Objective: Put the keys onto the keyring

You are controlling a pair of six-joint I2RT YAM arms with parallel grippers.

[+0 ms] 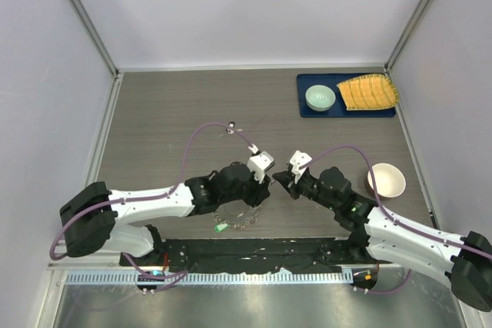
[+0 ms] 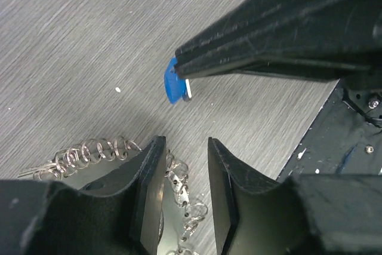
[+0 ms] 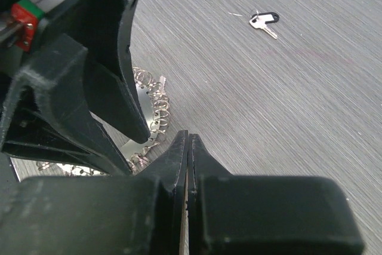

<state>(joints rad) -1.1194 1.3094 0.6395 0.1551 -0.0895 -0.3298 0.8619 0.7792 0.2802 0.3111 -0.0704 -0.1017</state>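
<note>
Our right hand (image 2: 186, 67), fingers pressed together, pinched the blue key (image 2: 172, 86) at their tips and held it above the counter (image 2: 71, 40). It hung just ahead of our left hand (image 2: 185, 143), whose fingers stood spread with nothing between them. We judged the key was being offered there for threading. The keyring (image 2: 95, 149) lay flat on the counter right under the left hand, its bristling rim showing beside and between those fingers. The green key (image 1: 221, 227) rested at the ring's near edge; whether it was already strung on, we could not tell. A black-headed key (image 3: 262, 21) lay loose, well apart. Farther off, a blue tray (image 1: 302, 82) carried a green bowl (image 1: 320, 97) and a ridged yellow item (image 1: 369, 91). A pale bowl (image 1: 386, 180) stood alone at right. We saw nothing in either bowl.
</note>
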